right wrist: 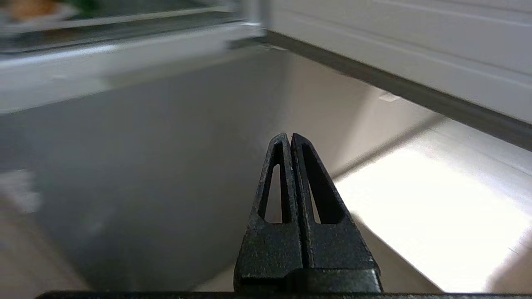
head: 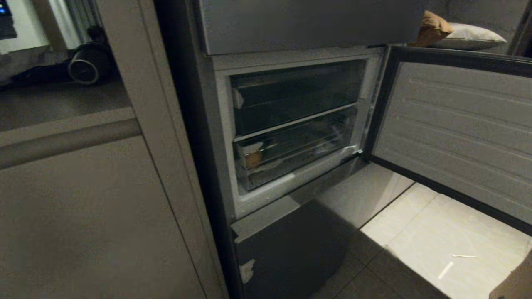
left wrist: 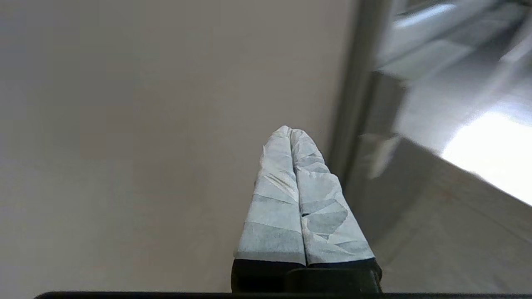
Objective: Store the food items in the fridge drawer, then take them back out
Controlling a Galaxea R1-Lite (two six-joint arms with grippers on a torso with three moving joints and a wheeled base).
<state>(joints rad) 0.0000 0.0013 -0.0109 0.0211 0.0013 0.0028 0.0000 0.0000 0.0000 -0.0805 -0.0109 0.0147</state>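
Note:
In the head view the fridge's lower compartment stands open. Its lower see-through fridge drawer (head: 299,160) is pushed in, with a tan-brown food item (head: 253,158) behind the clear front at its left end. A second clear drawer (head: 297,97) sits above it. Neither arm shows in the head view. My left gripper (left wrist: 289,132), fingers wrapped in white tape, is shut and empty, facing a plain beige cabinet panel (left wrist: 166,124). My right gripper (right wrist: 289,136), black, is shut and empty, low in front of the fridge's dark bottom panel (right wrist: 145,174).
The fridge door (head: 461,133) is swung open to the right over the pale tiled floor (head: 436,236). A beige cabinet (head: 91,216) flanks the fridge on the left. A cushion (head: 465,35) lies beyond the door. Two small white scraps (head: 453,263) lie on the floor.

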